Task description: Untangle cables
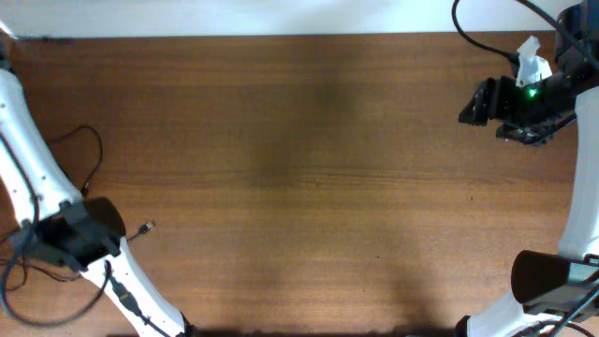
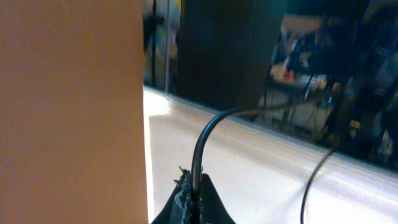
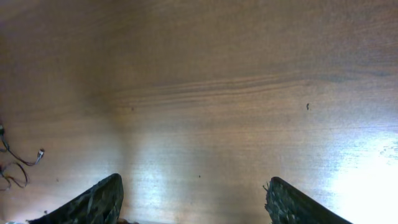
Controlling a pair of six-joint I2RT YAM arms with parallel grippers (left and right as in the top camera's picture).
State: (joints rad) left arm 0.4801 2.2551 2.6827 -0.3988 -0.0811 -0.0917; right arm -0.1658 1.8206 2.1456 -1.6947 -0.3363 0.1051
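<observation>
My left gripper (image 2: 196, 202) is shut on a thin black cable (image 2: 214, 124) that arcs up and to the right from the fingertips. A second thin strand (image 2: 311, 180) hangs to its right. In the overhead view the left gripper (image 1: 26, 245) is at the table's left edge. Cable strands loop there (image 1: 89, 140), and one small plug end (image 1: 145, 227) lies on the wood. My right gripper (image 3: 196, 205) is open and empty above bare wood. In the overhead view it is at the far right (image 1: 477, 103). Cable ends (image 3: 22, 163) show at the left edge of the right wrist view.
The brown wooden table (image 1: 299, 168) fills the overhead view. The left wrist view looks past a brown upright panel to a pale wall and dark clutter beyond. Thicker black arm cables run at the top right (image 1: 487, 42) and lower left (image 1: 37, 304).
</observation>
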